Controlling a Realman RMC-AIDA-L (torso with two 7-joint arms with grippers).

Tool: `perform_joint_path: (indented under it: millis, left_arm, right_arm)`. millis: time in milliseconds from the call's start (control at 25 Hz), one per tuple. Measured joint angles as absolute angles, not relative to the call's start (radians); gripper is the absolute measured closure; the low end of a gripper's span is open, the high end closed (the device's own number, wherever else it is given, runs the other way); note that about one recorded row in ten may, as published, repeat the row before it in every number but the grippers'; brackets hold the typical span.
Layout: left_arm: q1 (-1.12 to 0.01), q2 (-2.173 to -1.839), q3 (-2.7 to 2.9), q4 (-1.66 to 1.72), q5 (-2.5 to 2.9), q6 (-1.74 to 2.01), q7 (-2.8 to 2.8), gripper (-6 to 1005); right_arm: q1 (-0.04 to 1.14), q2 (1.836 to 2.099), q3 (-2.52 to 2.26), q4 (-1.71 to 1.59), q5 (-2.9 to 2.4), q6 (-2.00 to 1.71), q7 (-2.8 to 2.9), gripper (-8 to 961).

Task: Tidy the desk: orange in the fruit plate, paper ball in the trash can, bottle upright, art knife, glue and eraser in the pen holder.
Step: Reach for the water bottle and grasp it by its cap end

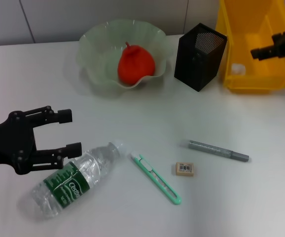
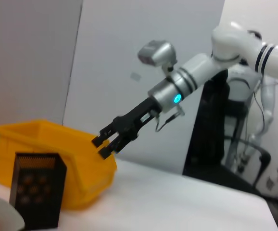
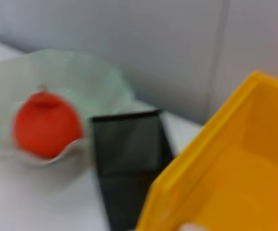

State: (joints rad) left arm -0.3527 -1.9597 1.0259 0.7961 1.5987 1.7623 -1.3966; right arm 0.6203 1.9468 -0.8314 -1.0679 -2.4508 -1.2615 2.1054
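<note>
Jaws on the left gripper (image 1: 69, 131) are spread wide, holding nothing, hovering at the near left just beside the cap end of the bottle (image 1: 69, 179). That bottle is lying on its side on the counter (image 1: 241, 202), cap pointing toward the far right.

Right of it, the green art knife (image 1: 156, 177) lies flat, angled from far left to near right. The eraser (image 1: 184, 169) sits just beside it on the right, not touching. A bit farther back and right is the grey glue stick (image 1: 219, 150), also lying flat.

Farther away, the orange (image 1: 135, 64) is already in the wavy pale green fruit plate (image 1: 94, 47). The black mesh pen holder (image 1: 199, 56) stands upright to the right of the plate, and the yellow trash can (image 1: 253, 47) is just to its right at the far right corner. Something small and white shows inside the bin, can't say if it's the paper ball.

The right gripper (image 2: 102, 146) hangs over the trash can's rim; its jaws are wide open, gripping nothing.
</note>
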Motion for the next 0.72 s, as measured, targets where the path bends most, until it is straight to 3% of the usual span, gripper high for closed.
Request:
perform_joint_path:
  millis: [120, 360, 640, 720]
  left_arm:
    - [-0.355, -1.968, 1.026, 0.891, 1.665, 1.761, -1.468, 177]
    - [-0.384, -2.005, 1.028, 1.070, 1.828, 1.756, -1.617, 177]
    - [-0.492, -2.069, 1.065, 1.248, 2.134, 1.764, -1.871, 178]
    - [-0.512, -2.069, 1.117, 1.267, 2.169, 1.743, -1.939, 178]
  right_arm:
    - [0.589, 1.965, -0.819, -1.168, -2.450, -1.421, 2.140, 170]
    - [0.501, 2.030, -0.815, -1.481, -2.447, -1.785, 2.181, 170]
    - [0.465, 2.059, -0.806, -1.593, -2.443, -1.963, 2.187, 170]
    - [0.457, 2.059, -0.798, -1.597, -2.443, -1.982, 2.183, 170]
